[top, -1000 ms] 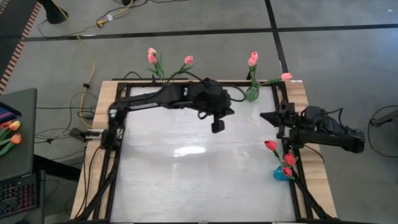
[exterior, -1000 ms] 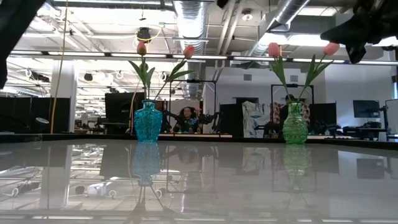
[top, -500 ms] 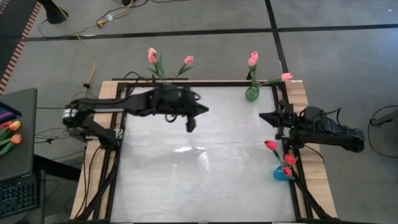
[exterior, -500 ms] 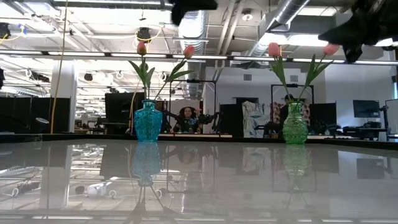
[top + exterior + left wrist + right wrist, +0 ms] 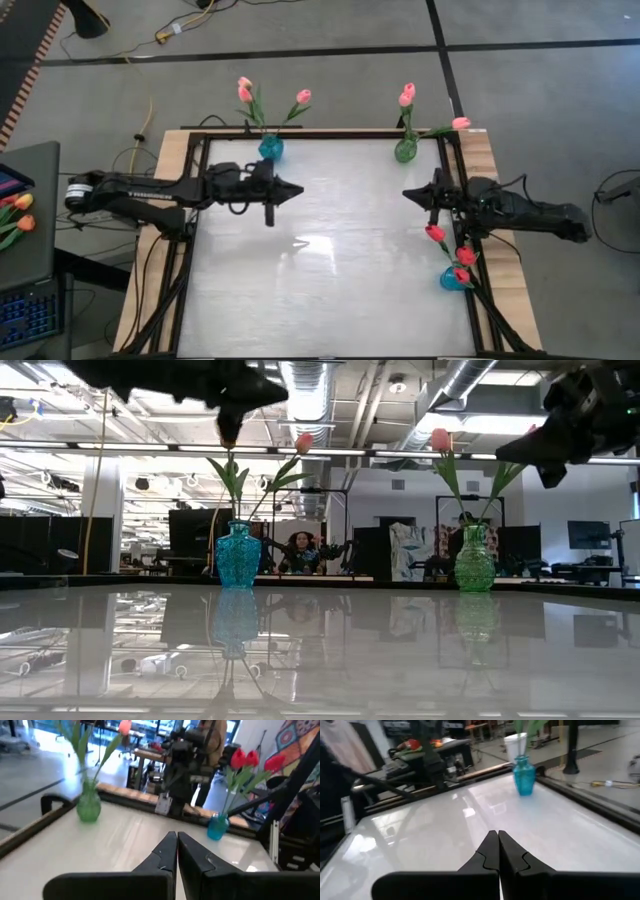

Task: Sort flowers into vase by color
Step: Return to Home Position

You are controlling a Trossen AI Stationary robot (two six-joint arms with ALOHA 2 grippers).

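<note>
Teal vase (image 5: pixel 268 147): pink tulip trio (image 5: pixel 245 93), green stems (image 5: pixel 258 113). Green vase (image 5: pixel 405 151): pink tulip trio (image 5: pixel 406 96). Blue vase (image 5: pixel 451 280): red tulips (image 5: pixel 466 256). Counter (image 5: pixel 330 280) white, glossy; border (image 5: pixel 168 152) tan wood. Left arm (image 5: pixel 150 187), right arm (image 5: pixel 525 213): black.

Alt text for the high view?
Dark left hand and right hand, both empty, hover over a white table from opposite sides. Pink tulips stand in a teal vase and a green vase at the top edge; red tulips fill a blue vase lower right.

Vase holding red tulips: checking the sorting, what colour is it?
Blue vase, clearest in left wrist view.
</note>
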